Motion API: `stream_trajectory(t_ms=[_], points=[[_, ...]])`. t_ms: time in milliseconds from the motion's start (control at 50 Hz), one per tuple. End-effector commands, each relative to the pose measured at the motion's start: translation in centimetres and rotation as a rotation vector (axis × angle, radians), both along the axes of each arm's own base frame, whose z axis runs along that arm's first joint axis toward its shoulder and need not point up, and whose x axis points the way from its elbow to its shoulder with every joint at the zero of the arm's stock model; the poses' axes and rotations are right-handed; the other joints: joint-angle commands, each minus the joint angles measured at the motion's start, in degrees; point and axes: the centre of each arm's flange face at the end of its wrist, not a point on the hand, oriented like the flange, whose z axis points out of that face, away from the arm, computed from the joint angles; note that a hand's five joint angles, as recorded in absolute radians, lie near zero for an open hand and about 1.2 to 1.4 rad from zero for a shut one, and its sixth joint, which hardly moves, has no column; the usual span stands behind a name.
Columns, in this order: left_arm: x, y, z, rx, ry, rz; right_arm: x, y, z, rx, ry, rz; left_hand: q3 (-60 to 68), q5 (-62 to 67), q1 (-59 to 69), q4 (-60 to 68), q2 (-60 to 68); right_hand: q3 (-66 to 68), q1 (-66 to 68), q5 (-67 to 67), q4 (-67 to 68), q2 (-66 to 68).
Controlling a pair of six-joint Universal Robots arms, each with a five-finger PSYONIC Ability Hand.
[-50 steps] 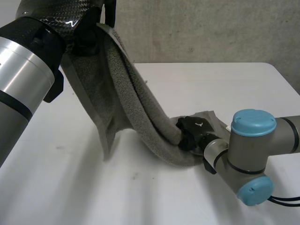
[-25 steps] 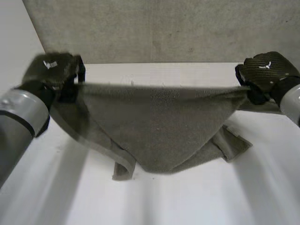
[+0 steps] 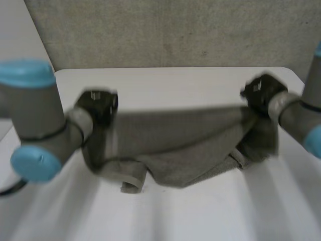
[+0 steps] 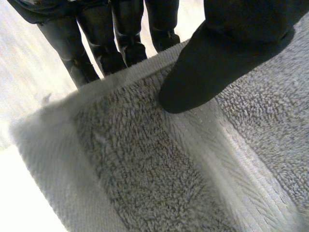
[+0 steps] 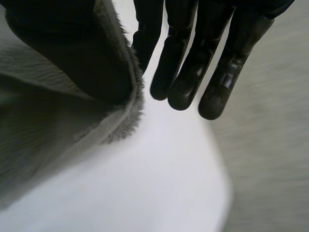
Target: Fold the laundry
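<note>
Left wrist view, item one: left robot hand (image 4: 241, 24), clamped on the towel (image 4: 145, 174); thumb (image 4: 203, 77) pressed on the near face beside the woven band (image 4: 227, 159), fingers (image 4: 120, 43) behind the hem, cloth pinched between them at an upper corner.

Right wrist view, item two: right robot hand (image 5: 188, 29), thumb laid against the towel's fuzzy edge, nearest finger tucked behind it, remaining fingers straight and clear of the cloth; judged a pinch on the opposite upper corner, since the cloth hangs from this hand.

Head view, item three: towel strung between both hands above the table (image 3: 175, 221); top edge near level, belly sagging, lowest folds appearing to touch the table; grey arms to either side; grey wall (image 3: 175, 30) behind.

Handling, by judgement: terry cloth, soft and limp, light, no stiffness to hold a shape; nap gives good friction, unlikely to slip; not fragile.

Best hold: corners and hem, where the woven band looks firmer and flatter than the pile.

Views compared: wrist views give the thumb-and-finger contact and the weave; head view gives the full span, the sag, and where cloth meets table.
</note>
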Motion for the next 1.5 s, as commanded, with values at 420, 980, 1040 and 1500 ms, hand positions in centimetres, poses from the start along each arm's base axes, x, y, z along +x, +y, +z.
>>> stream_trajectory(t_ms=[420, 980, 1040, 1500], points=[[0.9, -1.9, 6.9, -0.402, 0.193, 0.044, 2.7, -1.5, 4.6, -0.561, -0.242, 0.150, 10.23, 10.58, 11.94, 10.23, 10.18, 11.99, 25.46, 14.03, 11.72, 12.62], [7.3, -0.4, -3.7, -0.132, 0.065, 0.196, -1.0, 1.9, -8.9, 0.238, -0.637, -0.006, 10.23, 10.58, 11.94, 10.23, 10.18, -19.26, -5.80, -17.22, -19.53, -18.64], [7.5, -0.1, -3.6, -0.132, 0.064, 0.197, -2.2, 1.2, -8.1, 0.252, -0.752, -0.090, 10.23, 10.58, 11.94, 10.23, 10.18, -40.02, -26.55, -37.98, -40.29, -39.39], [7.4, 0.6, -4.0, -0.116, 0.058, 0.188, -5.0, 2.6, -9.5, 0.454, -0.796, -0.316, 10.23, 10.58, 11.94, 10.23, 10.18, -46.15, -32.69, -44.11, -46.42, -45.53]])
